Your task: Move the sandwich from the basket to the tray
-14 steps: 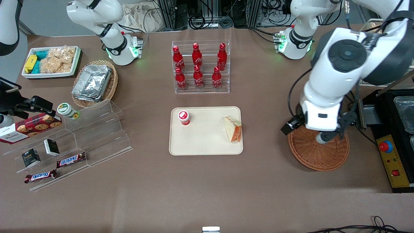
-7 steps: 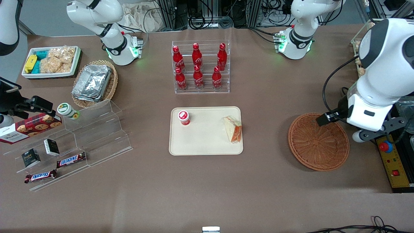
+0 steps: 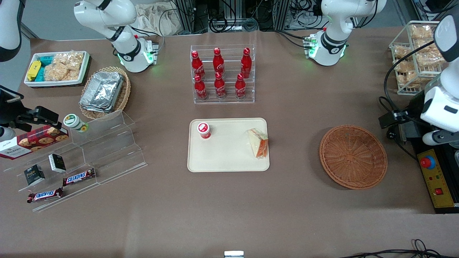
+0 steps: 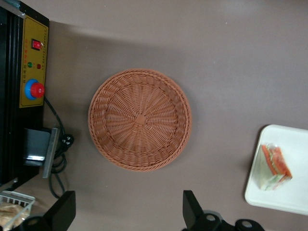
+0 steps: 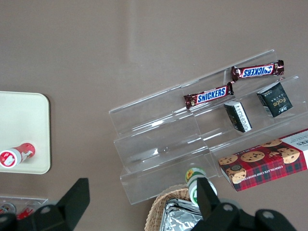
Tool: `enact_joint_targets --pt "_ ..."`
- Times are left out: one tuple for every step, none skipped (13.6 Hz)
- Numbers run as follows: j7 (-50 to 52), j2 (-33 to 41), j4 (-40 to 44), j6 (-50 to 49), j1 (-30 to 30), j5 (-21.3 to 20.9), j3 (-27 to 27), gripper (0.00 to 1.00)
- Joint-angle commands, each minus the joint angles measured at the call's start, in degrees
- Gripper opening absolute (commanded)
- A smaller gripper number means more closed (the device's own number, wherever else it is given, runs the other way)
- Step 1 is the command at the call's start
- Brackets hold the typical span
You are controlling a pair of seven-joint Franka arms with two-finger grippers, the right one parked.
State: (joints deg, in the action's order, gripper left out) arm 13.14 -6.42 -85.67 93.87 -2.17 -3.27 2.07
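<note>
The sandwich (image 3: pixel 259 143) is being carried by the tray (image 3: pixel 228 163), lying flat at the tray end nearest the basket (image 3: pixel 353 156), with its orange-red cut edge facing that basket. A small red-capped bottle (image 3: pixel 204 130) is being held upright at the tray's other end. The basket is resting on the counter (image 3: pixel 229 215) with nothing in it. The tool (image 4: pixel 127 216) is being held above the counter near the basket, well apart from the sandwich; its fingers (image 4: pixel 62 211) are spread wide and nothing is being gripped.
</note>
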Motion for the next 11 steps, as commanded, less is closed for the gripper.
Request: enact_joint_targets --pt "-5.0 5.7 -6.4 0.6 -3.5 1.6 -5.5 1.00" --pt "-5.3 7.3 -8.3 1.4 -3.8 1.7 -6.1 1.00" --pt "-5.3 9.0 -10.7 3.2 -3.8 2.3 -6.5 1.00" --pt "-5.3 11.1 -13.7 5.0 -3.9 3.0 -7.2 1.00" --pt "-5.3 12.8 -16.2 6.3 -4.2 3.1 -7.9 1.00" --pt "-5.3 14.2 -18.4 7.5 -5.0 3.1 -8.5 1.00" --pt "-5.3 15.3 -20.0 9.1 -5.4 3.1 -9.4 1.00" --pt "-5.3 15.6 -20.7 10.0 -5.5 3.1 -9.5 1.00" --pt "-5.3 15.4 -20.4 9.8 -5.5 3.0 -9.5 1.00" --pt "-5.6 14.9 -20.1 9.8 -5.6 2.1 -9.4 1.00" --pt "-5.2 13.7 -18.8 9.6 -5.6 2.0 -9.0 1.00"
